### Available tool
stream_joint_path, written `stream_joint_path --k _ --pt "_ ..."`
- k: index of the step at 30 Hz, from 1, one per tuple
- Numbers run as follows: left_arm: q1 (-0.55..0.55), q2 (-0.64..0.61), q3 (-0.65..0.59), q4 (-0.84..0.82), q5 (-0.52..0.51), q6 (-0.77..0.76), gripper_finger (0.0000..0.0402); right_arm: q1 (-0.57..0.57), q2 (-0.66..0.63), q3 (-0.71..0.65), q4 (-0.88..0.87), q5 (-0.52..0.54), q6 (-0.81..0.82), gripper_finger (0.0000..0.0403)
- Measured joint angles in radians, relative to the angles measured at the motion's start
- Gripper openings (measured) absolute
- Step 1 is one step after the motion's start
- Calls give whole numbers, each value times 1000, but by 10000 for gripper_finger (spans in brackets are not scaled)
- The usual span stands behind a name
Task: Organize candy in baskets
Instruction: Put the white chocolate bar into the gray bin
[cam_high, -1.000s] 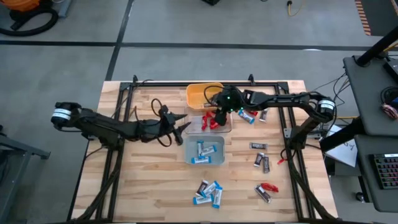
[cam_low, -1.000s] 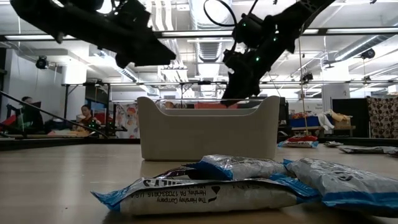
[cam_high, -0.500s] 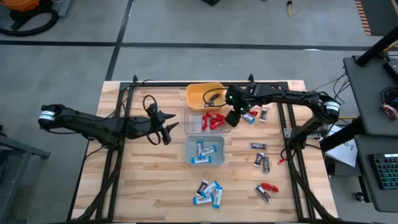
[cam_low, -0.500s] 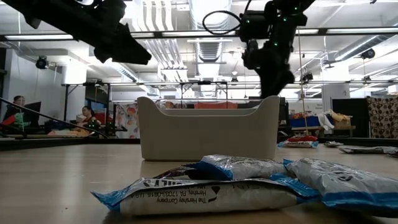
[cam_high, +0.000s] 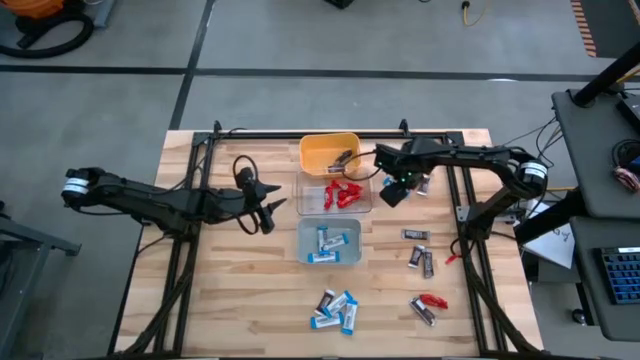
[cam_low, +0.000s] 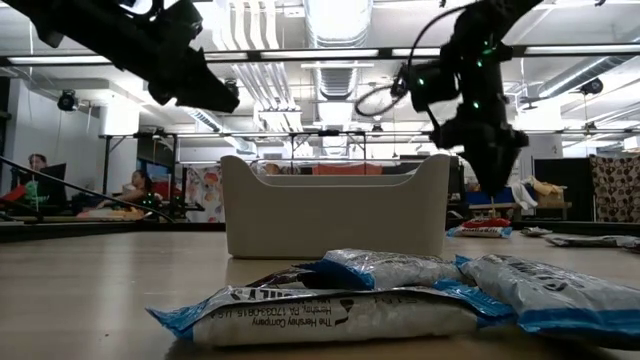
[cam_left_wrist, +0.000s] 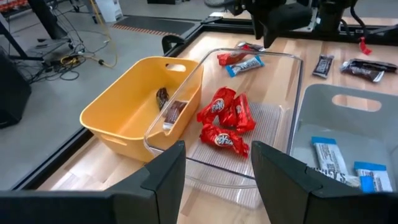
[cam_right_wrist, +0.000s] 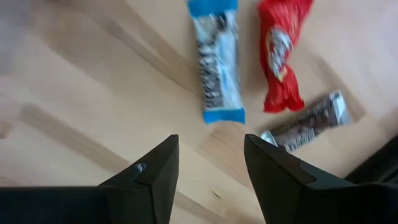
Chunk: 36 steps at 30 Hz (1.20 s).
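Right end effector (cam_high: 393, 190), empty and open, hangs beside the clear basket (cam_high: 337, 192) holding crinkled red-wrapped candy (cam_high: 343, 193).

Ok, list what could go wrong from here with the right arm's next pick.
1. The right gripper hovers open over a blue-and-white bar, a red candy and a dark bar lying close together; it could pinch two at once or push one aside.
2. These candies lie just beside the clear basket, so a descending finger might clip its wall and shift it.
3. The left gripper waits open near that basket's other side; the arms could crowd each other there.
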Motion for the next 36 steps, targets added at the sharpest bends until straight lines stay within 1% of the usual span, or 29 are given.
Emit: stream_joint_path --k 3,9,12,15,17,27,30,33,36 --pt "0 0 0 -13 0 0 166 -11 0 -46 31 0 14 178" --pt "0 0 0 -28 -1 0 166 -23 0 -114 170 1 19 178" --pt "0 0 0 -29 -1 0 166 -26 0 -127 194 9 23 179" --pt "0 0 0 -29 -1 0 166 -26 0 -136 193 52 25 180" --pt "0 0 0 -28 -1 0 166 -28 0 -147 203 57 25 180" --pt "1 0 0 -25 -2 0 166 -34 0 -253 394 55 33 180" --pt "1 0 0 -16 -2 0 166 -34 3 -275 428 59 33 180" --pt "0 0 0 -13 -2 0 166 -34 7 -282 440 59 33 167" --pt "0 0 0 -9 -2 0 166 -33 6 -284 444 55 34 132"
